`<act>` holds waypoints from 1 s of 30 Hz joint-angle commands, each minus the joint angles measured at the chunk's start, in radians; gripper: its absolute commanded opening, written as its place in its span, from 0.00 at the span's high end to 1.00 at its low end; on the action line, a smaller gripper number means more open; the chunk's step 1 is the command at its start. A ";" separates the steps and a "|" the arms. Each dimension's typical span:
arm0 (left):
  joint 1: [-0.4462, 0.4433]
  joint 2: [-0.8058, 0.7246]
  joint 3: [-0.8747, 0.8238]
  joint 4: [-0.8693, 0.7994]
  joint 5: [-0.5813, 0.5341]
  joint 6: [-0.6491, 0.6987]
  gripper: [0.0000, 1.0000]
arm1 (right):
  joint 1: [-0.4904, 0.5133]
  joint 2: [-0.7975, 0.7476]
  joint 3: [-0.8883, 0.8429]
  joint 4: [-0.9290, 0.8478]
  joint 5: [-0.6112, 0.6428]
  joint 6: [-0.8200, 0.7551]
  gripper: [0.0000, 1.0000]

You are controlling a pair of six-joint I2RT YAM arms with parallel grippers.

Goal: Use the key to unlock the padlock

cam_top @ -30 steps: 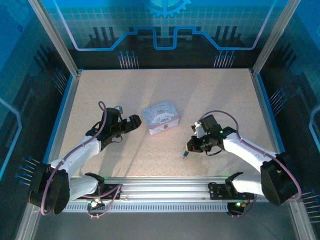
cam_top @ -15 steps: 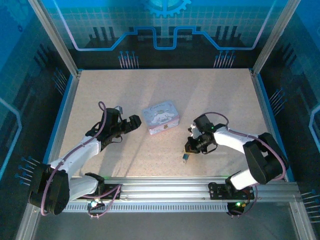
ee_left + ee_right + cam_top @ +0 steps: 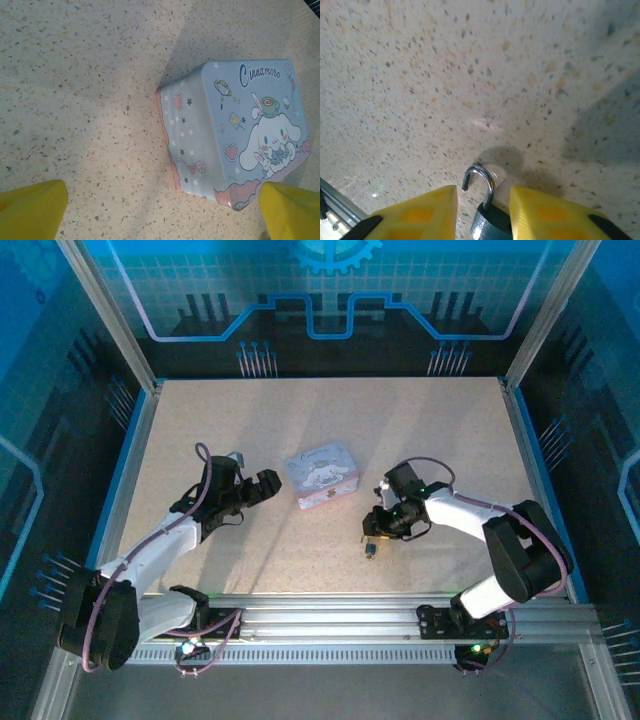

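The padlock (image 3: 491,223) has a dark grey-green body and a shiny shackle (image 3: 485,181) swung open, its free end clear of the body. It sits between the yellow fingers (image 3: 420,212) of my right gripper (image 3: 482,210), which is opening around the body just above the table. From above, the right gripper (image 3: 377,528) is right of the tin's near corner, and the padlock (image 3: 369,547) pokes out at its tip. I cannot make out the key. My left gripper (image 3: 262,485) stands open left of the tin, and nothing lies between its yellow fingertips (image 3: 30,210).
A pale blue cartoon tin (image 3: 321,473) stands mid-table between the arms; its side wall (image 3: 192,135) faces the left gripper. Speckled tabletop (image 3: 300,420) stretches behind it. Blue frame walls (image 3: 135,450) border the table, and a metal rail (image 3: 320,620) runs along the near edge.
The right arm has folded in and its gripper has come down and is now opening around the padlock. The left arm and the tin have not moved.
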 commanded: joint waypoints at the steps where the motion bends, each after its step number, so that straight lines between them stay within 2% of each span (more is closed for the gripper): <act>1: 0.015 -0.035 -0.005 -0.026 -0.008 0.019 0.01 | -0.022 -0.039 0.042 -0.048 0.033 -0.016 0.61; 8: 0.028 -0.074 0.000 -0.032 -0.032 0.029 0.01 | -0.060 -0.176 0.067 -0.126 0.136 -0.055 0.45; 14: 0.037 -0.118 0.010 -0.031 -0.085 0.054 0.01 | -0.161 -0.316 0.083 -0.172 0.234 -0.123 0.34; 16: 0.037 -0.140 0.013 -0.037 -0.129 0.062 0.01 | -0.203 -0.363 0.081 -0.168 0.268 -0.154 0.26; 21: 0.048 -0.199 0.023 -0.060 -0.226 0.117 0.01 | -0.297 -0.487 0.053 -0.124 0.364 -0.263 0.00; 25: 0.056 -0.232 0.013 -0.064 -0.313 0.149 0.01 | -0.351 -0.578 -0.020 -0.027 0.428 -0.403 0.00; 30: 0.070 -0.227 -0.030 0.032 -0.386 0.193 0.01 | -0.404 -0.691 -0.210 0.236 0.523 -0.506 0.00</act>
